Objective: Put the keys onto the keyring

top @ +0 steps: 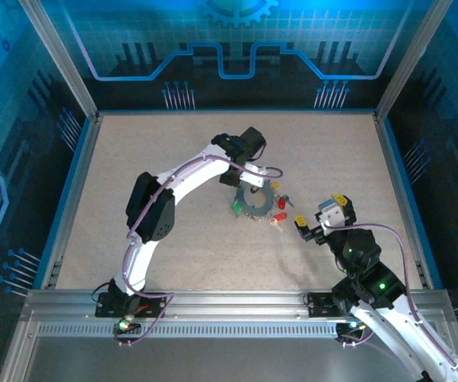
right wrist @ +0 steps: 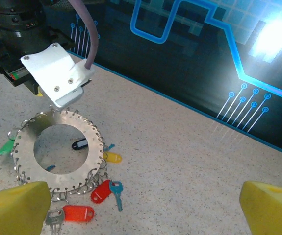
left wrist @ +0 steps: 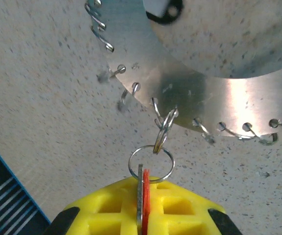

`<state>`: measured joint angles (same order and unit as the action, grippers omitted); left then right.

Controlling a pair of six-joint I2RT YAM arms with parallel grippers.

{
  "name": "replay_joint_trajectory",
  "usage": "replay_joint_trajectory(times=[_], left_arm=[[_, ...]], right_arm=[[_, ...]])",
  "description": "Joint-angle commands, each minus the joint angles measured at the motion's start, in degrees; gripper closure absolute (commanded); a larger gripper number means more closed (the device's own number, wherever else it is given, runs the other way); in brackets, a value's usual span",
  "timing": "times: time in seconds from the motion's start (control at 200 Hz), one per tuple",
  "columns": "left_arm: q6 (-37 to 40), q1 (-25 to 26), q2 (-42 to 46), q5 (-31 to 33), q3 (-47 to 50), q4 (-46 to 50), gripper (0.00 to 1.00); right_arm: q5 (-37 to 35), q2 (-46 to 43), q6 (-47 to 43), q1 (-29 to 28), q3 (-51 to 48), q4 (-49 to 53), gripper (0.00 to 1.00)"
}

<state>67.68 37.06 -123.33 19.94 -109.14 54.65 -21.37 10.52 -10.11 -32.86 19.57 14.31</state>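
The keyring (top: 257, 204) lies flat around the middle of the desk (top: 332, 151), a broad grey band with small wire loops strung along its jagged outer edge. The left gripper (left wrist: 143, 210) comes down on the ring's far side. Its yellow fingers (left wrist: 180, 208) are clenched on a red-headed key (left wrist: 144, 196) held edgewise. A small split ring (left wrist: 151, 164) on that key is linked to a wire loop (left wrist: 164, 128) on the band's edge.

In the right wrist view the left arm's white bracket (right wrist: 57, 73) and black wrist hang over the far rim of the keyring (right wrist: 62, 180), which stays in view.

The keys (right wrist: 100, 192) lie loose around the band:
- A red-tagged one (right wrist: 78, 213) and a blue one (right wrist: 116, 192) sit at its near edge.
- A yellow one (right wrist: 112, 157) is on the right.
- A green one (right wrist: 6, 147) is on the left.
- A black tag (right wrist: 79, 144) rests inside the hole.

Several of them touch or overlap the wire loops, which crowds the near rim.

The right gripper (top: 319, 208) hovers near and to the right of the ring, apart from it. Its yellow fingertips (right wrist: 13, 203) are spread wide and hold nothing. The desk to its right is bare.

Dark walls with blue glowing circuit lines (right wrist: 190, 44) close in the far side, and an aluminium frame (top: 236, 306) runs along the near edge.
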Motion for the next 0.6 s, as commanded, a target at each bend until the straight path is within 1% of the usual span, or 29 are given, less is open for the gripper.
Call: replay_joint_trajectory(times=[0.0,0.16,0.33,0.385,0.44,0.475,0.59], left_arm=[[-2.45,-2.48,3.12,-3.15,4.41,-1.8,1.0],[-5.54,-4.97,6.09,-6.84,11.3,-5.07,1.0],[-9.08,-7.56,6.86,-8.52,17.24,-7.71,1.0],[-10.89,-8.39,7.66,-10.7,19.09,-8.38,0.99],[-12.46,-9.35,8.73,-12.49,21.54,-10.03,0.96],[-13.48,-10.15,9.34,-12.97,23.02,-11.37,0.91],[-15.78,-12.62,9.86,-11.72,25.69,-13.12,0.75]], right_arm=[[1.54,0.33,-0.2,1.12,-0.13,-2.25,0.0],[2.81,1.94,0.35,2.14,0.69,-1.69,0.0],[2.22,2.62,0.85,2.85,1.95,-0.51,0.0],[2.22,2.56,1.12,3.09,1.84,-0.49,0.0],[2.21,2.58,1.56,3.35,1.79,-0.42,0.0],[2.41,2.72,1.73,3.46,1.86,-0.35,0.0],[2.81,2.87,1.9,3.75,2.43,0.41,0.0]])
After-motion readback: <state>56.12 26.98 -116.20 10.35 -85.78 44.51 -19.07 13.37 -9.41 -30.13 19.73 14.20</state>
